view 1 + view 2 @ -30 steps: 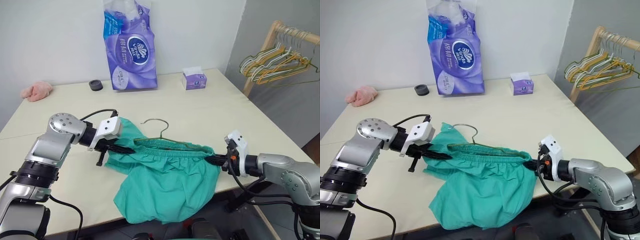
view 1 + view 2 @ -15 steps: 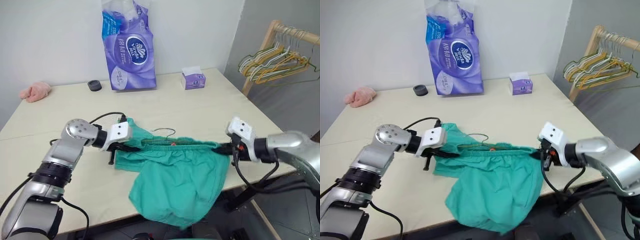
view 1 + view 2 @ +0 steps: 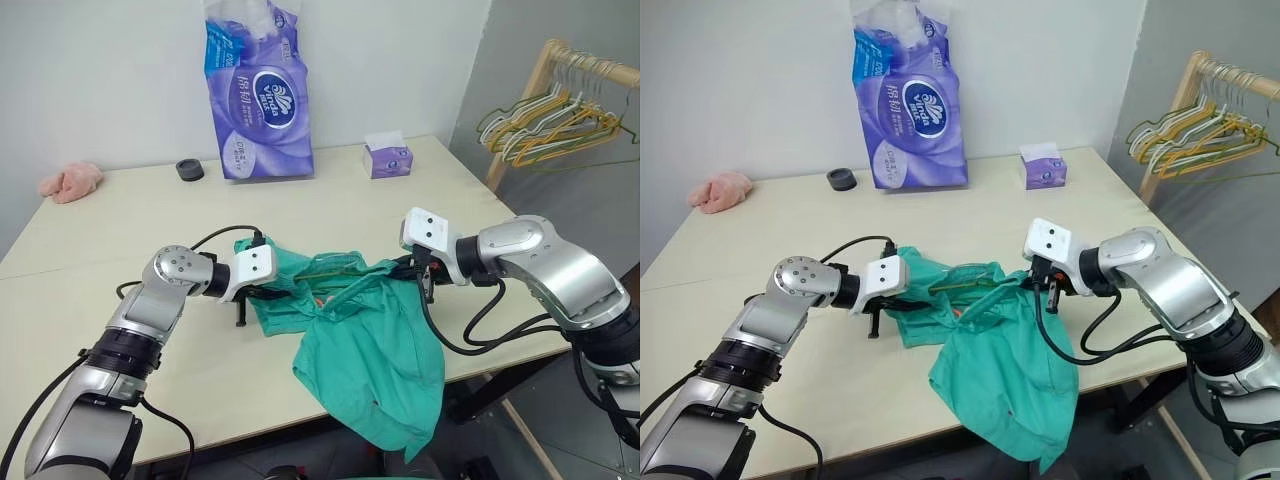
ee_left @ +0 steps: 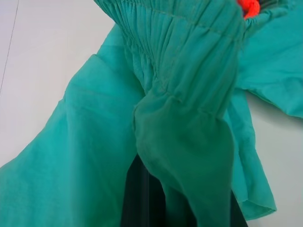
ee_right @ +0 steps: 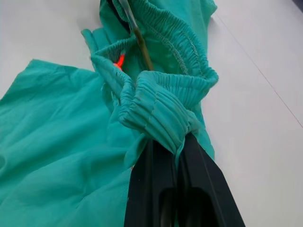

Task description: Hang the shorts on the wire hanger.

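Both claws clamped on shorts (image 3: 365, 340) waistband: left claw (image 3: 272, 293) at one end, right claw (image 3: 408, 268) at other. Wire hanger (image 5: 137, 38) lies inside waistband btwn them, over worktop (image 3: 120, 210).

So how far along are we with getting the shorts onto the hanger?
Done: both grippers, left and right, have their jaws shut on the waistband of the shorts. In hand: the waistband is bunched around the wire hanger, which lies on the table. Left: spreading the shorts so they actually hang from it.
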